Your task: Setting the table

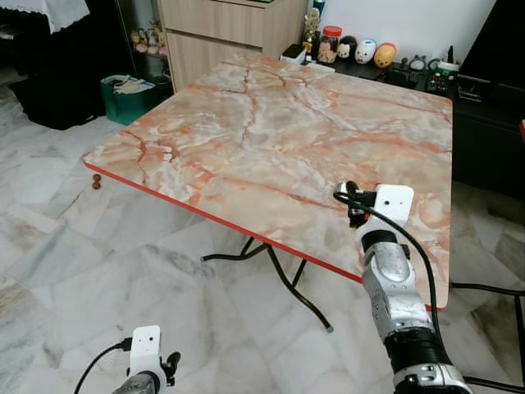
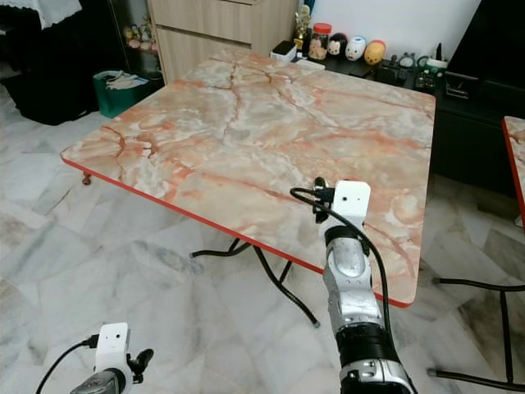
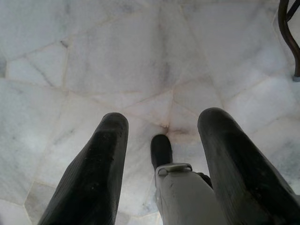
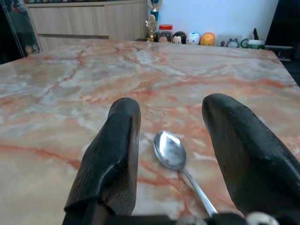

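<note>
The marble floor (image 1: 74, 271) spreads pale and open on the robot's left and in front of the bench, with wide room around the folding legs. The bench (image 1: 271, 139) is a square slab of pink-orange marble pattern with a red edge; its near edge runs diagonally across the view, and one near corner sits at the left above the floor. Its far side stands just beside a dark low cabinet (image 1: 484, 123) carrying small figurines and jars, and a wooden drawer unit (image 1: 221, 33) stands behind the far corner. A green bin (image 1: 127, 97) sits on the floor well apart from the bench's left corner.

The right arm reaches forward over the near edge, and the right hand (image 4: 171, 154) hovers low above the bench top near that edge, its two black fingers (image 4: 115, 154) spread apart. The spoon (image 4: 176, 161) lies flat on the bench between them, bowl pointing away from the wrist, touched by neither finger.

The left hand (image 3: 161, 164) hangs low beside the robot, pointing down at the floor, fingers apart and holding nothing.
</note>
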Controlling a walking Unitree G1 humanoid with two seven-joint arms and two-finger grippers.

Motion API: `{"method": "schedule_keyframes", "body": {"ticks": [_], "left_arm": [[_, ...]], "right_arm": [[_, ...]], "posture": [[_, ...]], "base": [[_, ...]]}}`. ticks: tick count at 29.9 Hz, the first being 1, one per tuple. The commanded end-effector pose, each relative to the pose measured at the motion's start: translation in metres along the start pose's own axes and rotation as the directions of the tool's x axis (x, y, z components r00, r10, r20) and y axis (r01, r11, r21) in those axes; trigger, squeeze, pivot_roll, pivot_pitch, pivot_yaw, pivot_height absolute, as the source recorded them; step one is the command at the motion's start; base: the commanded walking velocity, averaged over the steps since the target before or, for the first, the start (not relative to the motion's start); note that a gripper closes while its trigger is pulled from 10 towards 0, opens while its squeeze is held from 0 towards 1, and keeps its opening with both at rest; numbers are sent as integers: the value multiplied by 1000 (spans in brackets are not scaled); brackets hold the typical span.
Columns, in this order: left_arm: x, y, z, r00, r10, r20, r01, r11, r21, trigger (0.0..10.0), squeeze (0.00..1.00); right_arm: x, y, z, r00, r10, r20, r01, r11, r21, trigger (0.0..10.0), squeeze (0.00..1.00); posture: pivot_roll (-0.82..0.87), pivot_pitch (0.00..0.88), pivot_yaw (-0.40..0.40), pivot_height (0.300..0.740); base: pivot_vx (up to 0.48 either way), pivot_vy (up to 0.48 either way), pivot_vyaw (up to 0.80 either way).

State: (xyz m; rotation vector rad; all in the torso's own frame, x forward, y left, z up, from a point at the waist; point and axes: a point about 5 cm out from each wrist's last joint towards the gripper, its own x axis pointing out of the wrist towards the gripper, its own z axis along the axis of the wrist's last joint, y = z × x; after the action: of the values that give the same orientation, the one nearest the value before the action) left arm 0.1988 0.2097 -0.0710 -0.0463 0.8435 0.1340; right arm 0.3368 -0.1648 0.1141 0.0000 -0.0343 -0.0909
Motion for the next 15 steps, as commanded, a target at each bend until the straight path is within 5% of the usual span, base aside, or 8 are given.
{"method": "schedule_keyframes", "body": {"ticks": [1,15], "left_arm": [[-1,3,-4,1000,5,-12,-5,1000,-1,10000,0],[-3,8,-10,999,15,-43,-15,1000,6,10000,0]], "right_arm": [[3,2,3,1000,3,10,-3,1000,0,10000,0],[4,5,5,1000,13,19,-13,1000,-7,10000,0]], "posture": [[-71,0,-45,740],[-71,0,-46,740]], "base": [[285,0,0],[290,0,0]]}}
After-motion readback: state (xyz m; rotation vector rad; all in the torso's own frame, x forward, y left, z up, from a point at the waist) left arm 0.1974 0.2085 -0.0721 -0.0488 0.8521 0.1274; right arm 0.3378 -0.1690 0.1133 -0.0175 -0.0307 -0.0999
